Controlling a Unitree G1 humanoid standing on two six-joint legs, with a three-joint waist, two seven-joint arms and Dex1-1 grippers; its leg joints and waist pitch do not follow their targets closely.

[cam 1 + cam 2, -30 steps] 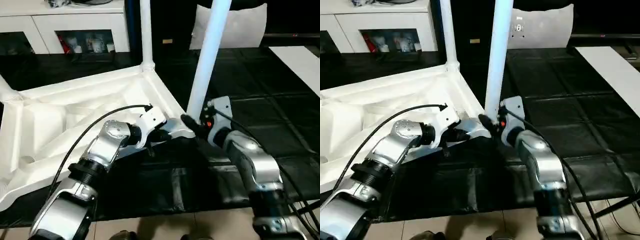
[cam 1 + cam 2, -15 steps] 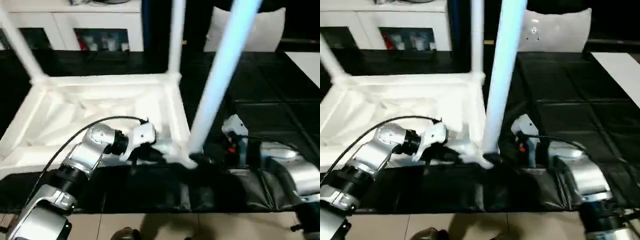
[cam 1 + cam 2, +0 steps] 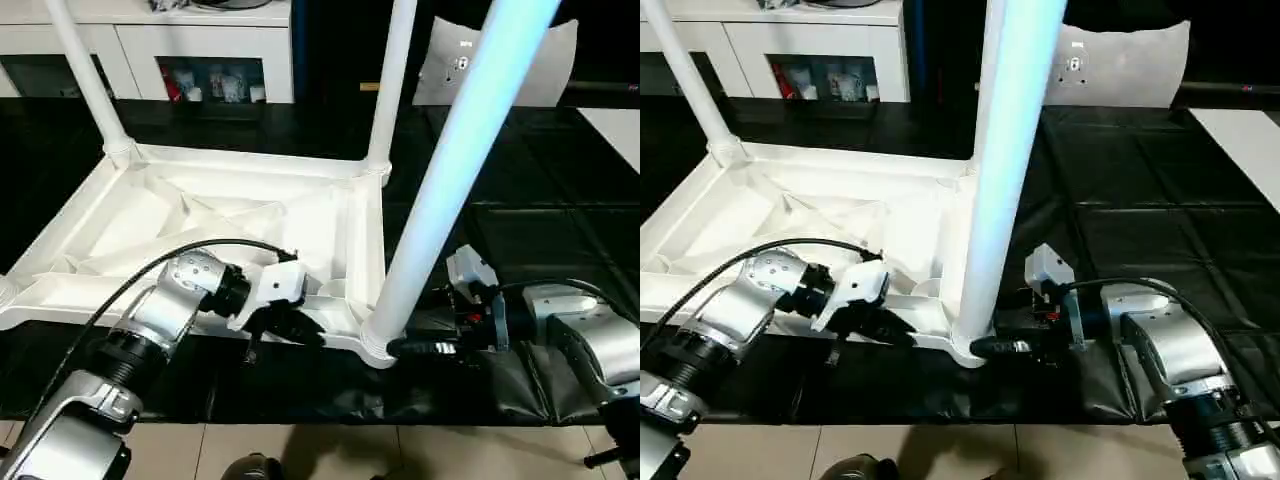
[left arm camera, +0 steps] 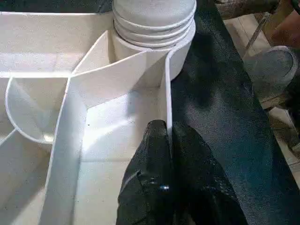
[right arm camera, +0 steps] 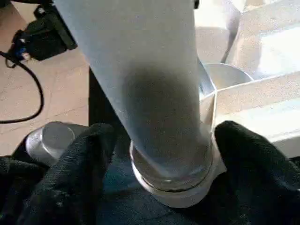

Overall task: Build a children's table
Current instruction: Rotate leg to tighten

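Now | left jaws pinch top's rim | right jaws spread around leg

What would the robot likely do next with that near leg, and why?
Probably close the right gripper on the near leg just above its collar and twist it home. Its fingers stand apart on either side of the leg, while the left gripper pinches the tabletop's rim, steadying it.
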